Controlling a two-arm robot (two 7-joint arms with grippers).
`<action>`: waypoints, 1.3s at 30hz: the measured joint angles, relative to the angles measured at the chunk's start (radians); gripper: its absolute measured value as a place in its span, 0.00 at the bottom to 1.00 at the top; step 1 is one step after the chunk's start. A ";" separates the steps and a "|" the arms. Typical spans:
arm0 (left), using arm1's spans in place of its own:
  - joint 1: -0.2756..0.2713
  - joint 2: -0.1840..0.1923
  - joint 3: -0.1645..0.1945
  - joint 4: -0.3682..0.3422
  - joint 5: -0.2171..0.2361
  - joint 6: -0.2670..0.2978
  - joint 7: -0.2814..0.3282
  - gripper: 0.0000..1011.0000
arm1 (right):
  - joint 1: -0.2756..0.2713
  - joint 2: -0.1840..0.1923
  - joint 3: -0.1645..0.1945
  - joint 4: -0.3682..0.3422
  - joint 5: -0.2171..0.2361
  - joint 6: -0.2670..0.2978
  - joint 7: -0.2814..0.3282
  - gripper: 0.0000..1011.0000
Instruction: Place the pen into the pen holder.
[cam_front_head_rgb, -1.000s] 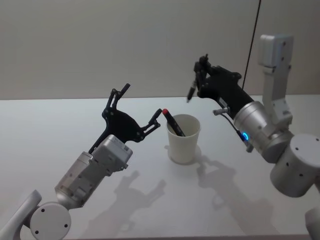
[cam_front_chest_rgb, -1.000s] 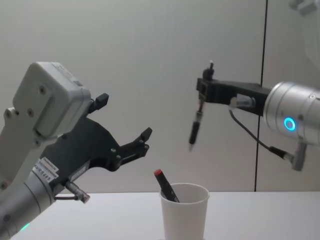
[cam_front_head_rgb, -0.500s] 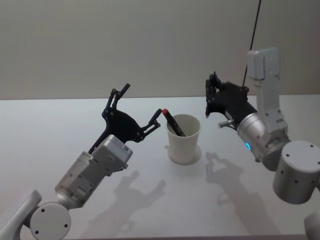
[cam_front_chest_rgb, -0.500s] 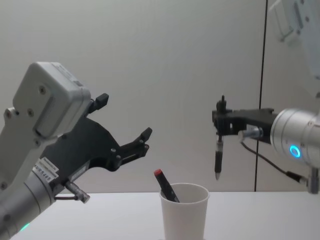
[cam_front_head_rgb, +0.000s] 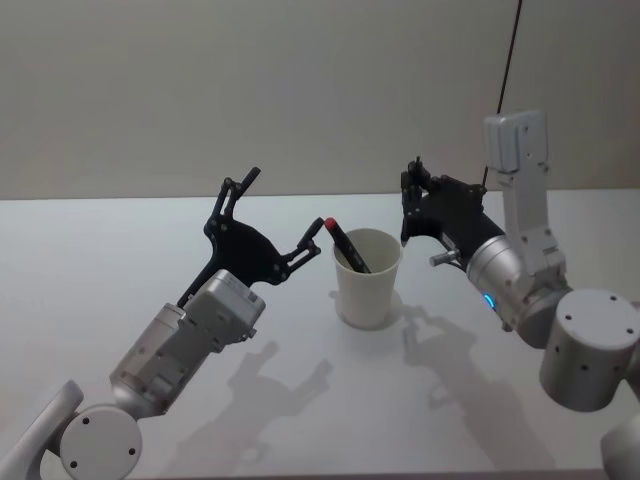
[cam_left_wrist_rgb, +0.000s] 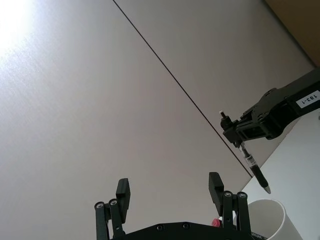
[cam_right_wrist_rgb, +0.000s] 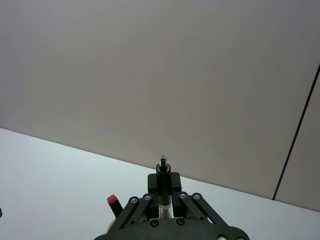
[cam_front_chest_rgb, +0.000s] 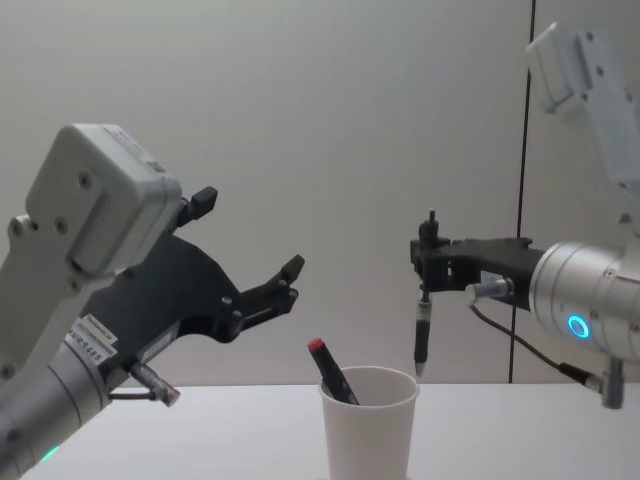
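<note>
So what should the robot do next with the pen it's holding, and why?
Probably lower it a little more, then let go. The right tool holds the pen upright, its tip level with the rim of the pen holder, at the rim's right edge. A red-capped pen already leans inside. The left tool waits open beside it.

Upright pen (cam_front_chest_rgb: 423, 335) above white pen holder (cam_front_chest_rgb: 368, 425)

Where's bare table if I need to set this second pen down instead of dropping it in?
Bare table runs wide left of the left tool, and in front of the pen holder. It is crowded at the cup: a red-capped pen leans inside, and the right tool holds its pen just above the rim.
</note>
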 joint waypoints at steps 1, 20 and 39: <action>0.000 0.000 0.000 0.000 0.000 0.000 0.000 0.99 | 0.001 -0.001 0.000 0.005 0.003 -0.008 0.006 0.13; 0.000 0.000 0.000 0.000 0.000 0.000 0.000 0.99 | 0.023 -0.022 -0.006 0.047 0.013 -0.052 0.038 0.35; 0.000 0.000 0.000 0.000 0.000 0.000 0.000 0.99 | 0.032 -0.031 -0.009 0.063 0.009 -0.066 0.045 0.96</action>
